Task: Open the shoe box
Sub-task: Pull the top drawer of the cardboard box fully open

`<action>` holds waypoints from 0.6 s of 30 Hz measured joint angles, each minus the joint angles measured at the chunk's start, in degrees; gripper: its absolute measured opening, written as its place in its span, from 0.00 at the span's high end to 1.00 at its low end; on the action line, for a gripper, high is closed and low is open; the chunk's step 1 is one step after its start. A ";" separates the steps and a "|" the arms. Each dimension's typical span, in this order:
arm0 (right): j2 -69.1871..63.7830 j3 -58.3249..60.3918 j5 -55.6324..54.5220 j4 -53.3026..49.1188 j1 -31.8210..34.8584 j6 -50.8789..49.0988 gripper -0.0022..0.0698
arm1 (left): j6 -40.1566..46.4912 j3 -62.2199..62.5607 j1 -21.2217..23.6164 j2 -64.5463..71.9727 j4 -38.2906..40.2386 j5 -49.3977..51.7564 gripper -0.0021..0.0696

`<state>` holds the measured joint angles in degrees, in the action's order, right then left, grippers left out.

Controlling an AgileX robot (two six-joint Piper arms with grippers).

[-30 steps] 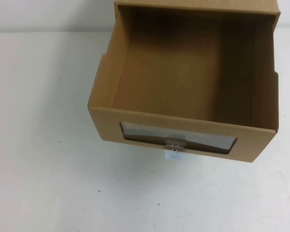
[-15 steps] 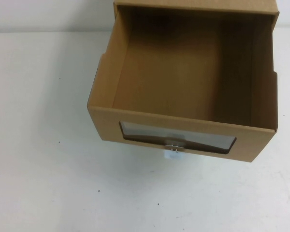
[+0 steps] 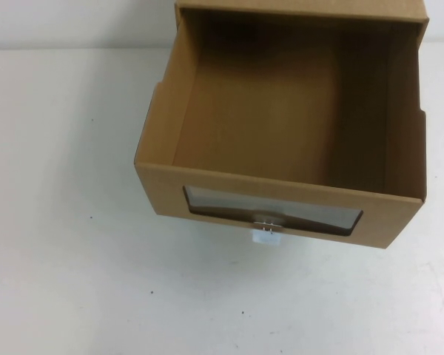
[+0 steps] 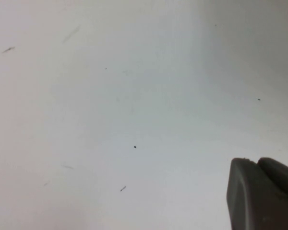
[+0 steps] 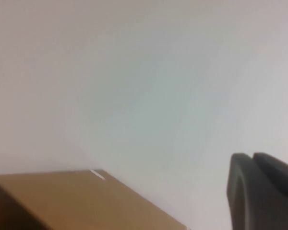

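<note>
The brown cardboard shoe box (image 3: 160, 133) stands at the back of the white table, and its drawer is slid out toward me, showing nothing inside. The drawer's front wall has a clear window (image 3: 272, 209) and a small white pull tab (image 3: 264, 235). The outer sleeve (image 3: 303, 7) shows at the far edge. Neither arm appears in the high view. In the left wrist view my left gripper (image 4: 256, 162) is shut with nothing in it, above bare table. My right gripper (image 5: 252, 155) is shut too, holding nothing, with a corner of the box (image 5: 77, 201) in its wrist view, apart from it.
White table top (image 3: 66, 222) lies to the left of the box and in front of it, marked only by a few small dark specks. A pale wall (image 3: 74, 22) runs behind the table.
</note>
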<state>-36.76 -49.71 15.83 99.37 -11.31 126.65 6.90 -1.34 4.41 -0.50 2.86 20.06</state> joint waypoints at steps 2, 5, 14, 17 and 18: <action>-0.34 0.00 -2.90 0.02 1.04 -2.32 1.00 | 0.00 0.00 0.00 0.00 0.00 0.00 0.98; -0.75 0.00 -6.03 -7.06 1.42 -13.99 1.00 | 0.00 0.00 0.00 0.00 0.00 0.00 0.98; -0.75 0.28 4.54 -78.77 1.54 -92.54 1.00 | 0.00 0.00 0.00 0.00 0.00 0.00 0.98; -0.13 3.79 6.45 -88.55 1.64 -102.02 1.00 | 0.00 0.00 0.00 0.00 0.00 0.00 0.98; 0.50 5.50 6.57 -91.21 1.64 -104.93 1.00 | 0.00 0.00 0.00 0.00 0.00 0.00 0.98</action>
<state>-36.27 -44.21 22.41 8.16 -9.67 21.72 6.90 -1.34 4.41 -0.50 2.86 20.06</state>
